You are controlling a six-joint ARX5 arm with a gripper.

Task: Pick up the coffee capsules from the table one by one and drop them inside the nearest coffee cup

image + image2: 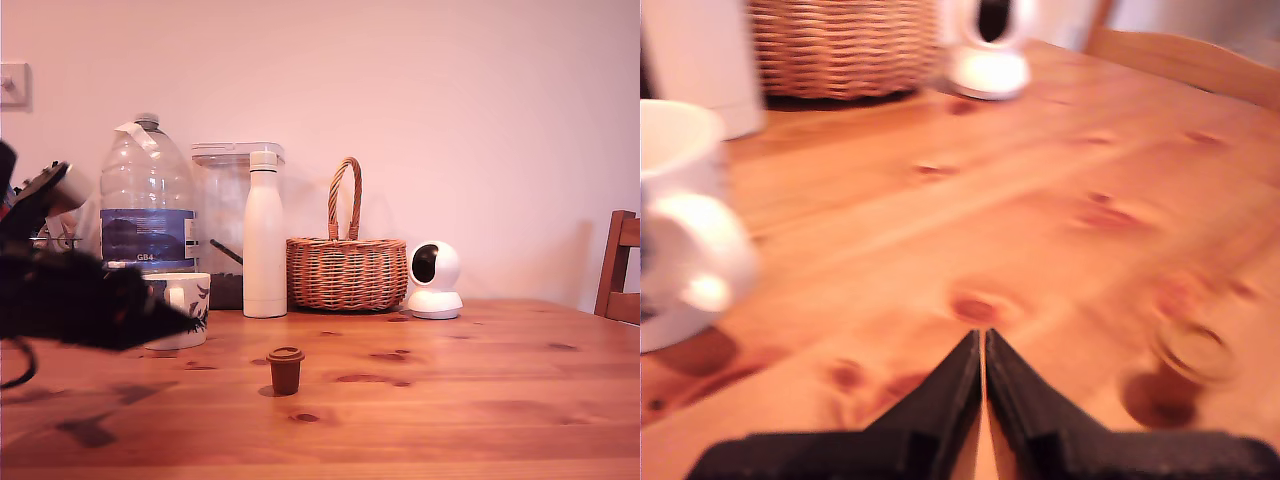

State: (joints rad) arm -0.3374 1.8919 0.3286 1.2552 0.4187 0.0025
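Here the fingers (983,345), pressed together and empty, hover near the capsule (1190,350) on the table (1060,200).

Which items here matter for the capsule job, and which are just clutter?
Job items: brown capsule, white floral mug, table, gripper, shut and empty.

Clutter: water jug, white bottle, wicker basket, small camera, clear container, chair.
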